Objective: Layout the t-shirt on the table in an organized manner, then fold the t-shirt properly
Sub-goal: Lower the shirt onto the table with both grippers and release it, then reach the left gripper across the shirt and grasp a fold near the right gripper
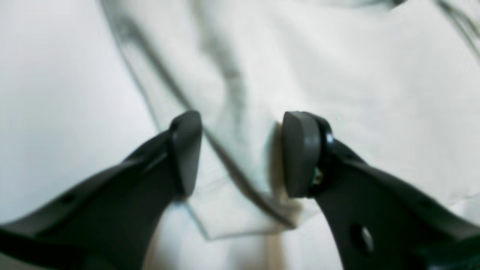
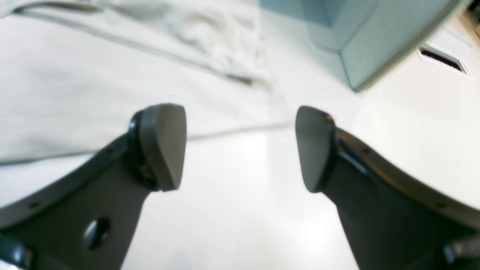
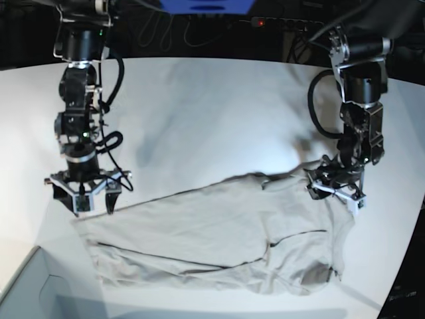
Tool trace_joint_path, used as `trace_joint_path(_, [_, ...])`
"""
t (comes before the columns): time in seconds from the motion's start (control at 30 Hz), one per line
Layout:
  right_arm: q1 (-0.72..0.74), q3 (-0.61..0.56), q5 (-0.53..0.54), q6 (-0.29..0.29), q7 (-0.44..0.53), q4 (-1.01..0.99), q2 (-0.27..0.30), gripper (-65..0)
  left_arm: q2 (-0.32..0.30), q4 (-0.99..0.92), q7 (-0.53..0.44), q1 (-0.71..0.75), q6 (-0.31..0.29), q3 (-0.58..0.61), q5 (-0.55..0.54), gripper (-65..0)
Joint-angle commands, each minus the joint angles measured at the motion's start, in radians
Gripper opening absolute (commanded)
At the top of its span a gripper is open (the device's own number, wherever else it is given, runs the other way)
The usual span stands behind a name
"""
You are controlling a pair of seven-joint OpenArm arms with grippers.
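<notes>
The grey box corner (image 3: 30, 292) is seen nearest, at the near left corner of the table (image 3: 199, 106); in the right wrist view its pale grey-blue wall (image 2: 371, 41) stands beyond the fingers. Just beyond it the t-shirt (image 3: 212, 232) is spread across the near part of the table, lying crosswise, wrinkled and partly doubled over itself, with dark fold lines running along its length. One end of it lies by the box and the other end, bunched and creased, reaches toward the near right edge.

The right gripper (image 3: 83, 193) is held over the shirt's left end, at its far edge. Its fingers (image 2: 165, 146) are spread wide apart, and only bare white table and the cloth's hem are seen between them; nothing is clamped.

The left gripper (image 3: 335, 189) is placed at the shirt's far right corner. Its fingers (image 1: 300, 153) are parted, with a seamed edge of the shirt (image 1: 240, 180) lying between them. The cloth appears to touch the inner face of one pad, though the blur leaves this uncertain; no closed grip is shown.

Farther back, the table is bare white up to its curved far edge, where dark cables (image 3: 199, 26) are seen.
</notes>
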Motion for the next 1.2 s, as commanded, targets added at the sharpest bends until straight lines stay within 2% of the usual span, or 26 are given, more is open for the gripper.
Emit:
trace_joint_path(0.0, [-0.009, 0.000, 0.007, -0.010, 0.041, 0.068, -0.001, -19.7, -0.008, -0.001, -0.020, -0.033, -0.005, 0.000, -0.008, -31.7])
trace_joint_path(0.13, [-0.119, 0.000, 0.007, -0.008, 0.041, 0.195, -0.027, -19.7, 0.002, -0.051, -0.020, -0.027, -0.005, 0.000, 0.150, -31.7])
trace_joint_path(0.2, [-0.168, 0.000, 0.007, -0.008, 0.041, 0.244, -0.032, -19.7, 0.035, -0.048, -0.018, 0.005, -0.005, -0.001, 0.231, -32.0])
trace_joint_path(0.27, [-0.216, 0.000, 0.007, -0.008, 0.042, 0.283, -0.032, -19.7, 0.074, -0.011, -0.018, 0.050, -0.005, -0.007, 0.279, -35.1])
trace_joint_path(0.37, [-0.268, 0.003, 0.007, -0.008, 0.041, 0.320, -0.032, -19.7, 0.117, 0.079, -0.018, 0.148, -0.006, -0.001, 0.302, -39.9])
trace_joint_path(0.57, [-0.346, 0.008, 0.007, -0.008, 0.047, 0.347, -0.030, -19.7, 0.229, 0.391, -0.018, 0.346, -0.008, 0.022, 0.310, -41.6])
trace_joint_path(0.63, [-0.361, 0.008, 0.007, -0.008, 0.047, 0.347, -0.030, -19.7, 0.249, 0.489, -0.018, 0.401, -0.006, 0.089, 0.310, -47.8])
trace_joint_path(0.73, [-0.368, 0.008, 0.008, -0.008, 0.045, 0.347, -0.030, -19.8, 0.252, 0.570, -0.018, 0.447, -0.006, 0.218, 0.310, -62.7])
trace_joint_path(0.77, [-0.369, 0.009, 0.008, -0.008, 0.042, 0.347, -0.030, -19.8, 0.252, 0.582, -0.018, 0.452, -0.006, 0.264, 0.310, -65.0])
trace_joint_path(0.93, [-0.361, 0.089, 0.008, -0.008, 0.041, 0.344, -0.030, -19.8, 0.259, 0.602, -0.024, 0.441, -0.006, 0.490, 0.299, -63.3])
trace_joint_path(1.07, [-0.354, 0.151, 0.010, -0.008, 0.041, 0.343, -0.027, -19.7, 0.269, 0.704, -0.020, 0.412, -0.011, 0.639, 0.299, -62.8])
trace_joint_path(1.17, [-0.332, 0.193, 0.010, -0.008, 0.041, 0.341, -0.027, -19.7, 0.249, 0.785, -0.018, 0.410, -0.012, 0.738, 0.308, -60.7])
